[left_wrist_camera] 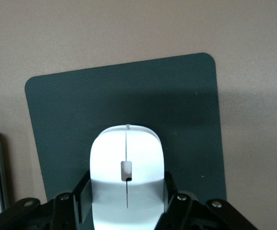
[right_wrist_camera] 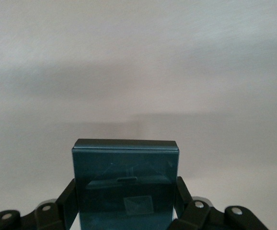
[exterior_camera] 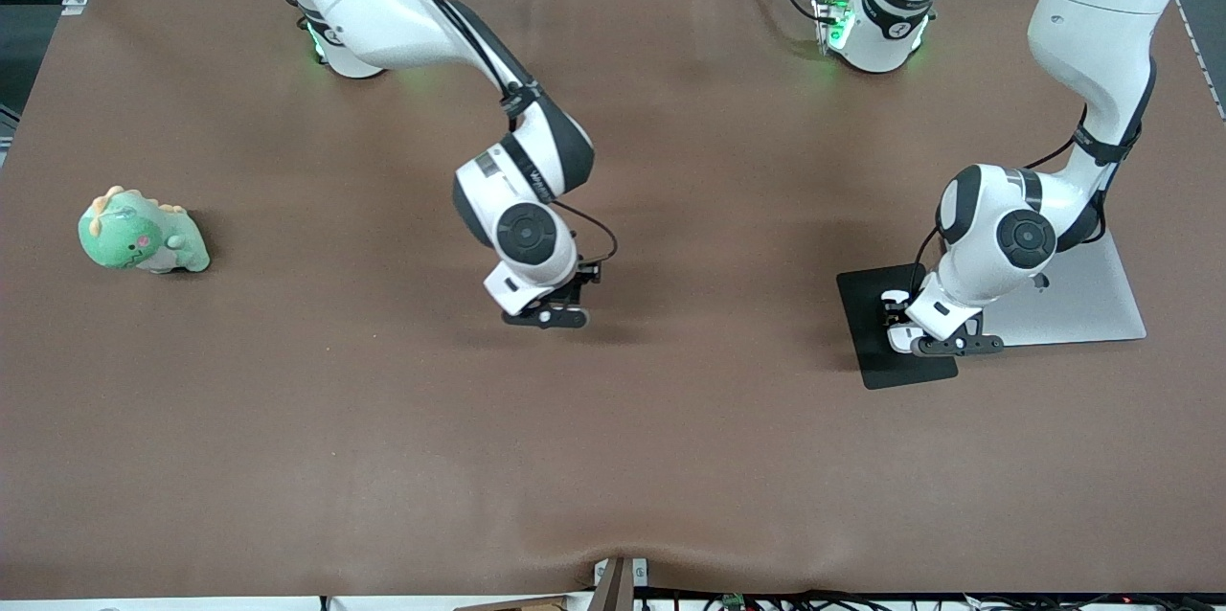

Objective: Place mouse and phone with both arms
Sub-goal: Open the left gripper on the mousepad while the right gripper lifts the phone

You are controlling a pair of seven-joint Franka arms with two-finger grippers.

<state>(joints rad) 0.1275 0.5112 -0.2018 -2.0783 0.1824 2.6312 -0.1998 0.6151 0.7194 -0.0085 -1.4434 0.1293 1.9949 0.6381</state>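
Mouse (left_wrist_camera: pixel 126 177) sat clamped between the left gripper (exterior_camera: pixel 943 341) fingers, held by its two long sides, nose pointing away from the wrist. It hung low over the black mat (left_wrist_camera: pixel 177 115), about midway across the mat's width; from the front view I couldn't tell for sure whether it was touching the mat yet. My read: a light, rigid plastic shell, smooth and curved, so likely to squirt out of a pinch. The side grip at the widest part looked right.

Phone (right_wrist_camera: pixel 125 184) was pinched across its short width by the right gripper (exterior_camera: pixel 548 312), glossy face toward the wrist camera, over bare tablecloth (exterior_camera: pixel 287 419) near table centre, at roughly 9 o'clock from the mat and well apart from it. I'd judge it stiff, denser than the mouse, slick at the face and edges, and glass-fronted, so it wants a gentle set-down, not a drop. Edge grip near mid-length seemed balanced enough.

A green plush dino (exterior_camera: pixel 142 233) lay at 9 o'clock from the right gripper, toward the right arm's end, well clear of both.
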